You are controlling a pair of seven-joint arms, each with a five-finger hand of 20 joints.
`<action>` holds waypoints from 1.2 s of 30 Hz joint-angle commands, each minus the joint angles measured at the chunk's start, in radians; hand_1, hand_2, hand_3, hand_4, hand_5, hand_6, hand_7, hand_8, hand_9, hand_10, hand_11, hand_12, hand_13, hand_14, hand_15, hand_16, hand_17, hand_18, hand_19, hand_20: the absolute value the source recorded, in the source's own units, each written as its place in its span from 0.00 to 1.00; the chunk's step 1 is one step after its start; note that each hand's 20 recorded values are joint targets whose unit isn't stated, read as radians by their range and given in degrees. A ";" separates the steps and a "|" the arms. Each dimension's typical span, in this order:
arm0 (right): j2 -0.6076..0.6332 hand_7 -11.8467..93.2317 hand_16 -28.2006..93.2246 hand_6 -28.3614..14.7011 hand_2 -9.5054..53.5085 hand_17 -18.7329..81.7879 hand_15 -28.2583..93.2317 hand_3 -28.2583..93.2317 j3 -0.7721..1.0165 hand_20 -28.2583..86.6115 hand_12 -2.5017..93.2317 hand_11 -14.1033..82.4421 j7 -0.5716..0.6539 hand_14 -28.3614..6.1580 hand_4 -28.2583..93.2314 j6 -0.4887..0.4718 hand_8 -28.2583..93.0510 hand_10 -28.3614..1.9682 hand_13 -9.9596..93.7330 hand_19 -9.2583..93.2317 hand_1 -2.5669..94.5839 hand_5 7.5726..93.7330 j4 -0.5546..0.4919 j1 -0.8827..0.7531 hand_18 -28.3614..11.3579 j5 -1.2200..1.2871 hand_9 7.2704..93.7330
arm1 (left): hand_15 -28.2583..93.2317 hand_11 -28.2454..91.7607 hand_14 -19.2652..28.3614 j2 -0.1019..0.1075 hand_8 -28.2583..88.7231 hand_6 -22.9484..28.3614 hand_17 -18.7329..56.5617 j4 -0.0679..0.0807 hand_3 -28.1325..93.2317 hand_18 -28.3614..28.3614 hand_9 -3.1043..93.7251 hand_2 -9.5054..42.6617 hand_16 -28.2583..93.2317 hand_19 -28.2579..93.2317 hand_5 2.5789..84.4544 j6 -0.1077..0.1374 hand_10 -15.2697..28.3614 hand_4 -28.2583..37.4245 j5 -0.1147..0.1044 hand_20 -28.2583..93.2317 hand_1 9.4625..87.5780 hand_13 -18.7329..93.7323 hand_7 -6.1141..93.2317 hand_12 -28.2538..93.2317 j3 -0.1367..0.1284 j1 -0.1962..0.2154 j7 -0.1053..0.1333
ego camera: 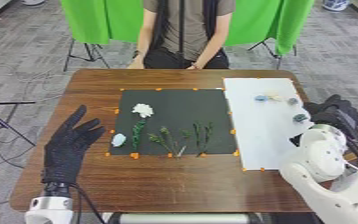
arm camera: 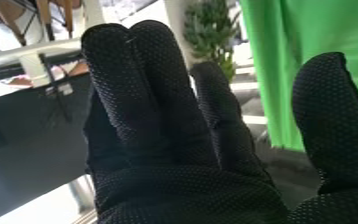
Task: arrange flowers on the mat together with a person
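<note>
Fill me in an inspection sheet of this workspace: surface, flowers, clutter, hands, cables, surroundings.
Surface: brown table with a dark mat and, right of it, a white sheet.
Job's things: on the dark mat, a white flower at the far end of a leafy stem, a pale blue flower and green sprigs; on the sheet, small blooms.
Clutter: nothing seen.
Hands: left hand open, left of the mat; right hand open, at the table's right side.
Cables: black cable by the left wrist.
Surroundings: green cloth beyond the table.
</note>
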 commanded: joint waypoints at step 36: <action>0.036 0.37 0.48 0.74 0.00 0.46 0.59 0.72 -0.416 0.37 0.40 0.26 -0.194 0.78 0.00 -0.024 0.20 0.80 0.90 0.78 0.67 0.83 0.419 0.318 0.27 0.113 0.99 | 0.67 0.45 0.94 -0.002 0.16 0.59 0.21 0.020 0.85 0.98 0.43 0.33 0.16 0.82 0.39 -0.001 0.79 0.03 -0.008 0.18 0.17 0.44 0.18 0.33 0.015 -0.020 -0.003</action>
